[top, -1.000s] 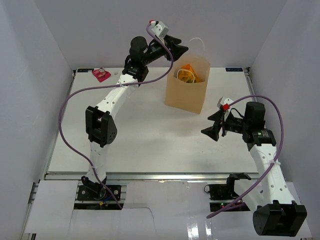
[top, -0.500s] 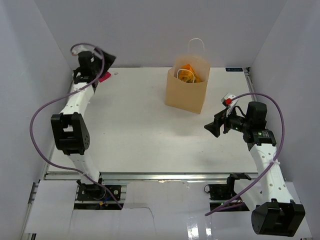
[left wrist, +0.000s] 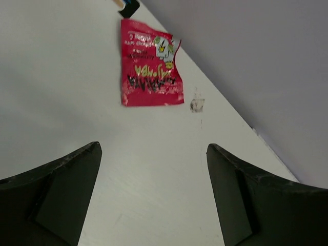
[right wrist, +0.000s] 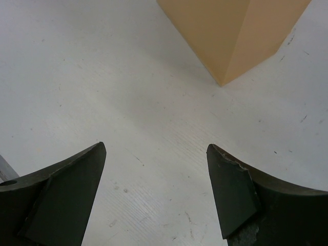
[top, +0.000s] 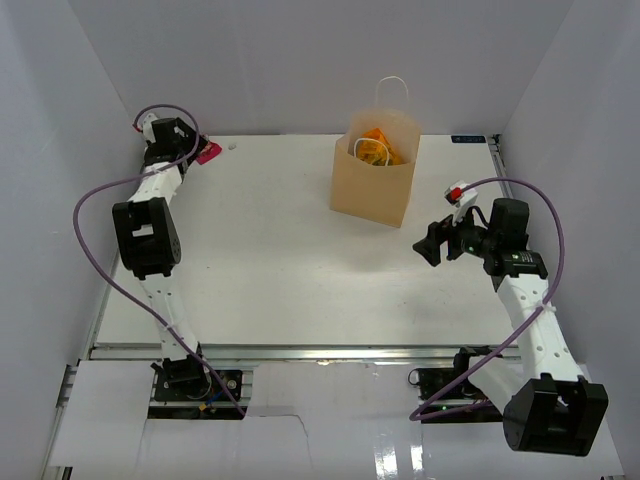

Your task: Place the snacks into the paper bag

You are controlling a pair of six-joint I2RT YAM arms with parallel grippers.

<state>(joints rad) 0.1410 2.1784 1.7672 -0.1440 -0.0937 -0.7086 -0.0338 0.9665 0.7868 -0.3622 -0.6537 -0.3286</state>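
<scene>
Top view, paper bag point(top: 372, 180): we see it upright at the far middle of the desk point(top: 280, 270), with its mouth open and an orange pouch point(top: 378, 146) showing inside.
Top view, magenta packet point(top: 208, 152): it lies flat in the far left corner, well apart from the bag. It is the only snack we find outside the bag.
Top view, left gripper point(top: 188, 148): it is reached into that corner, just beside the packet.
Top view, right gripper point(top: 428, 248): it is near the bag's right front and carries nothing.
Left wrist view, left gripper point(left wrist: 152, 148): its fingers are spread wide with only bare desk between them.
Left wrist view, magenta packet point(left wrist: 150, 72): it lies ahead of the gap, roughly centred, close to the back wall and touching neither finger.
Left wrist view, step in hand: we judge this to be the pick of the packet. We would move forward until the packet sits between the fingers, go down until the tips graze the desk, then close across the packet. It is thin and crinkly, so it may slide away towards the wall.
Right wrist view, right gripper point(right wrist: 156, 146): it is open and empty.
Right wrist view, paper bag point(right wrist: 230, 31): its lower corner lies ahead, clear of the fingers. We would keep this arm off the bag so it stays upright.
</scene>
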